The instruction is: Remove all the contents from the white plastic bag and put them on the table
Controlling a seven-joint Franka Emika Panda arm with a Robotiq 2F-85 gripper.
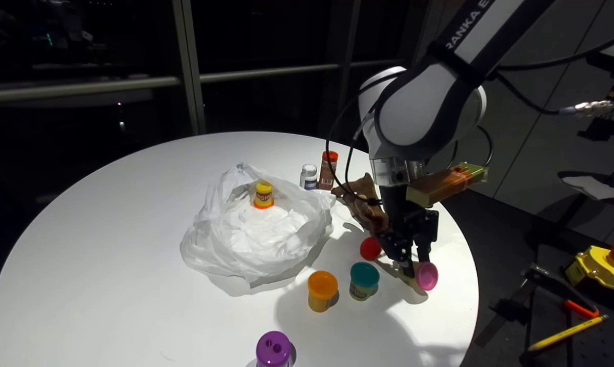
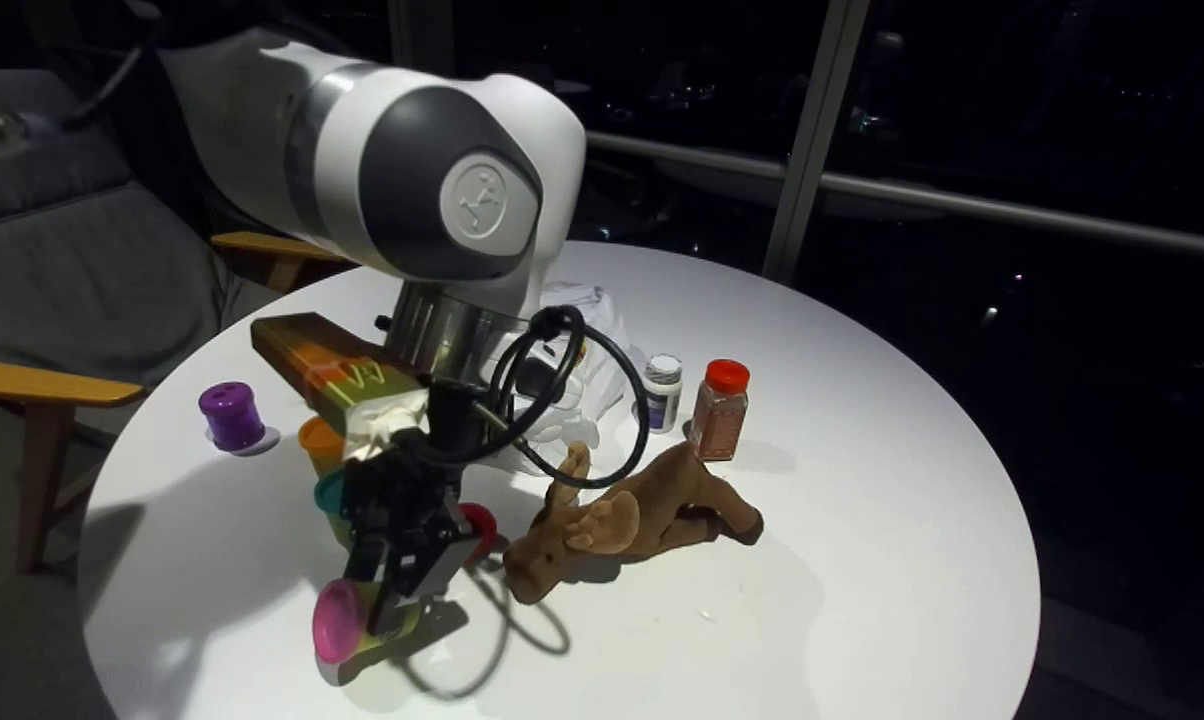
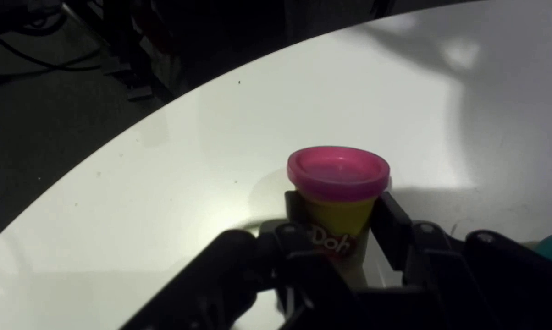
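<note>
My gripper point(image 1: 416, 260) is shut on a yellow tub with a pink lid point(image 1: 427, 277), fingers on both sides below the lid. The pink-lidded tub also shows in an exterior view point(image 2: 340, 620) and in the wrist view point(image 3: 338, 176). It is tipped on its side, very low over the table; I cannot tell if it touches. The white plastic bag point(image 1: 205, 250) lies open in the middle of the table point(image 1: 108, 214). A yellow tub point(image 1: 263, 193) with its orange-red end down stands inside the bag. The arm mostly hides the bag in an exterior view point(image 2: 587, 300).
An orange-lidded tub point(image 1: 322, 293), a teal-lidded tub point(image 1: 363, 282) and a red round item point(image 1: 371, 249) sit near the gripper. A purple container point(image 1: 273, 350) stands at the front. A brown moose toy point(image 2: 652, 515), a white bottle point(image 2: 662, 393) and a red-capped jar point(image 2: 720, 415) stand behind.
</note>
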